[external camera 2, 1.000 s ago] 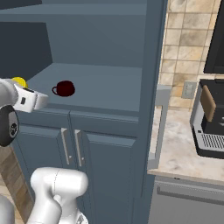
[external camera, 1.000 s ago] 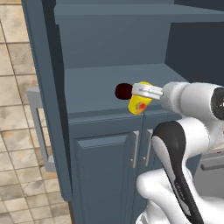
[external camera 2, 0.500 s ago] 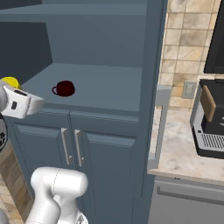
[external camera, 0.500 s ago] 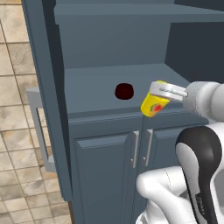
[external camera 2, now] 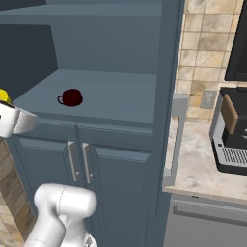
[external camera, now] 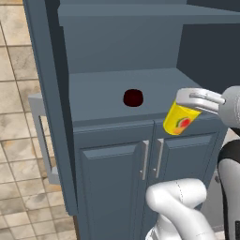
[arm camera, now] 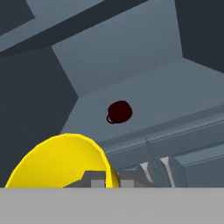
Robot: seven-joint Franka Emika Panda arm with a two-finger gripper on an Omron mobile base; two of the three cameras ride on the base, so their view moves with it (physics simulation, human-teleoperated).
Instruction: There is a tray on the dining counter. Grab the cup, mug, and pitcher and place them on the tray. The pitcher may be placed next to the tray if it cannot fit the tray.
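One glossy yellow cup [external camera: 179,120], round maroon mug [external camera: 133,97].

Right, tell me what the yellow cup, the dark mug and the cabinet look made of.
Yellow cup: smooth, evenly coloured with a printed red mark, probably plastic.
Maroon mug: dark and glossy-looking with a loop handle, possibly glazed ceramic, though the render leaves that open.
Cabinet: flat matt blue-grey panelled doors, looks like painted wood, with pale metal-looking bar handles.

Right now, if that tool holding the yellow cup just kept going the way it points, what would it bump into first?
Probably the dark blue-grey cabinet. The tool, shut on the cup, points into its open shelf, roughly toward the mug. Depth is unclear, so the shelf's front edge or the mug might come first.
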